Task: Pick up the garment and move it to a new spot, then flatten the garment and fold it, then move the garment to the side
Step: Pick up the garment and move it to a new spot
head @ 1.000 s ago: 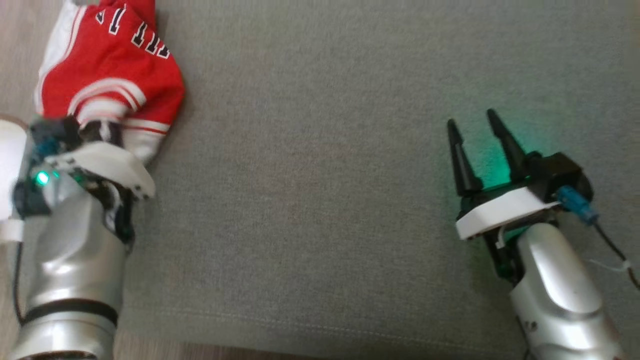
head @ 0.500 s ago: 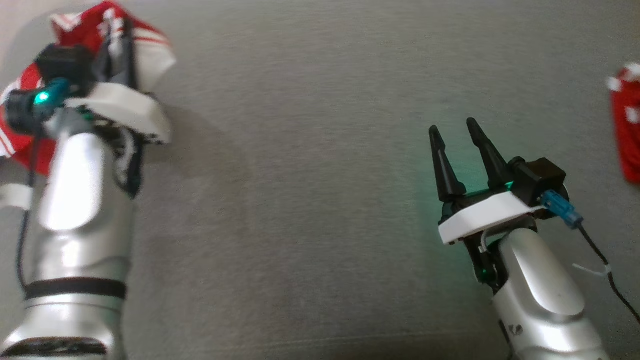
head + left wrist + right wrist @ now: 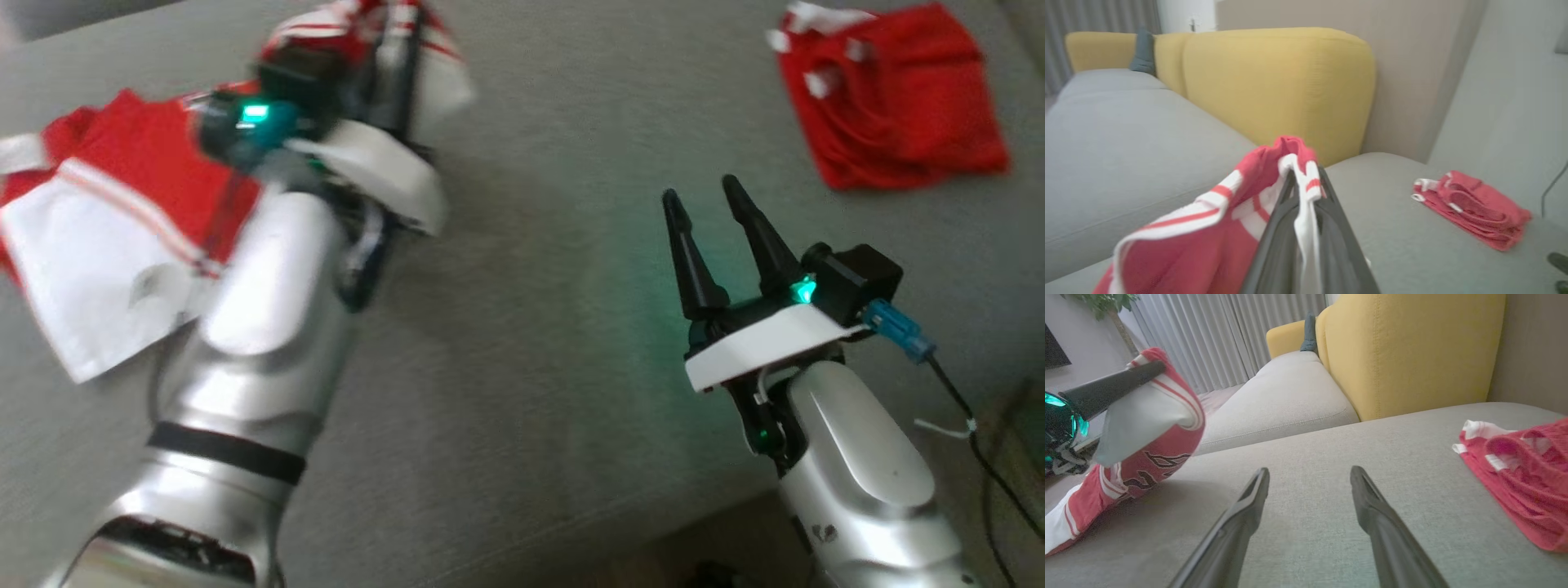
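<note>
**Garment [image 3: 106, 237] pinched in my left gripper, trailing end on the grey cushion**

My left gripper [image 3: 1304, 179] is closed tight on a fold of the red-and-white garment. In my left wrist view, white striped cloth is squeezed between the two dark fingers and a red hem bunches over their tips. The gripped part is raised above the grey sofa cushion [image 3: 531, 343]. From there the cloth hangs down and back along my left forearm. In my right wrist view its lower end, with dark lettering on red, reaches the cushion surface at the far left. The head view is blurred around this arm, so I cannot tell how much of the cloth rests on the cushion.

My right gripper [image 3: 700, 192] has its fingers spread wide and holds nothing. It hovers low over bare cushion, well apart from the garment, with a green glow on the fabric beside it.

A second red garment [image 3: 890, 122] with white trim lies folded on the same cushion, ahead of my right gripper and off to its right, touching neither gripper. A yellow backrest [image 3: 1278, 81] stands behind the cushion.
</note>
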Available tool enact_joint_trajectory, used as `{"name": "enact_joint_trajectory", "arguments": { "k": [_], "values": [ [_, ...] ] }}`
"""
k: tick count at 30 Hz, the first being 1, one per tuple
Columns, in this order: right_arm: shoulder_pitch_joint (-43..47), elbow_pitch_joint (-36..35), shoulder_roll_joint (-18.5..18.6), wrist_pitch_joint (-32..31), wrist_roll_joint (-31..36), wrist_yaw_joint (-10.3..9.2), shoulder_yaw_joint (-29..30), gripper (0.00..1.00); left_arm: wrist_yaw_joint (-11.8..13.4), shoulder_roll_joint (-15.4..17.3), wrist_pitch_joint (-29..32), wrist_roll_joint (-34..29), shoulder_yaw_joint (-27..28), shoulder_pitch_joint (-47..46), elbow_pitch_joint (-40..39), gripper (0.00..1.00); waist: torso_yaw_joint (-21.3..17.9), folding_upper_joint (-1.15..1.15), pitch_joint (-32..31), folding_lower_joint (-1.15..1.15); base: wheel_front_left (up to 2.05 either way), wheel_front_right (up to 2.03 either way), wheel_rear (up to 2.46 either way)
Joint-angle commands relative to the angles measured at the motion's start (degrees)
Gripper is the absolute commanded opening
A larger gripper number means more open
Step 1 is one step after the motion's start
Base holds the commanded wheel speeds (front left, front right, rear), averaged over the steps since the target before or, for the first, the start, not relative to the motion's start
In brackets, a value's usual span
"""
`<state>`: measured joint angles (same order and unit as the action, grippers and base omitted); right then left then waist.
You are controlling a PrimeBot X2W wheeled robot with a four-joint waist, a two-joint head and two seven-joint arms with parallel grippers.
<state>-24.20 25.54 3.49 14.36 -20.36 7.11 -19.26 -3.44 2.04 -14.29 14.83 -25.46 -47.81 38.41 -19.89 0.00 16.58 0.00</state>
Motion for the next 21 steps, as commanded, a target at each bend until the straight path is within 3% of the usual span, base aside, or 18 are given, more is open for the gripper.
{"name": "enact_joint_trajectory", "arguments": {
  "k": [1,5,6,7,8,14,21],
  "values": [
    [-1.4,-2.1,-0.6,0.6,-0.5,0.37,-1.1,1.00,0.4,0.9,-0.6,0.7,0.1,-3.0,-2.5,0.00,-3.5,0.00,1.8,0.00,0.00,0.00,0.00],
    [-1.2,-2.5,-0.6,0.6,-1.3,0.37,-1.7,1.00,3.8,0.9,-0.6,7.1,-8.9,-4.8,-3.4,0.00,-4.8,0.00,2.1,0.00,0.00,0.00,0.00],
    [-1.2,-2.5,-0.6,0.6,-1.4,0.37,-1.7,1.00,5.0,0.9,-0.6,7.7,-10.5,-5.3,-2.8,0.04,-4.8,0.00,2.2,0.00,0.00,0.00,0.00],
    [-1.2,-2.5,-0.6,0.6,-1.5,0.37,-1.8,1.00,6.1,0.9,-0.7,8.1,-11.7,-5.8,-2.1,0.38,-4.7,0.00,2.2,0.00,0.00,0.00,0.00],
    [-1.2,-2.5,-0.6,0.6,-1.6,0.37,-1.8,1.00,7.2,0.9,-0.7,8.6,-12.4,-6.1,-1.5,1.00,-4.5,0.00,2.3,0.00,0.00,0.00,0.00],
    [-1.0,-2.5,-0.6,0.6,-0.7,0.37,-0.8,1.00,11.5,0.8,-0.7,8.7,-12.0,-4.7,0.7,1.00,-0.2,0.00,2.2,0.00,0.00,0.00,0.00],
    [-0.5,-2.1,-0.6,0.6,1.1,0.37,-0.6,1.00,15.2,1.4,-0.7,6.0,-4.3,4.7,-4.0,1.00,7.0,0.00,0.4,0.00,0.00,0.00,0.00]
  ]
}}
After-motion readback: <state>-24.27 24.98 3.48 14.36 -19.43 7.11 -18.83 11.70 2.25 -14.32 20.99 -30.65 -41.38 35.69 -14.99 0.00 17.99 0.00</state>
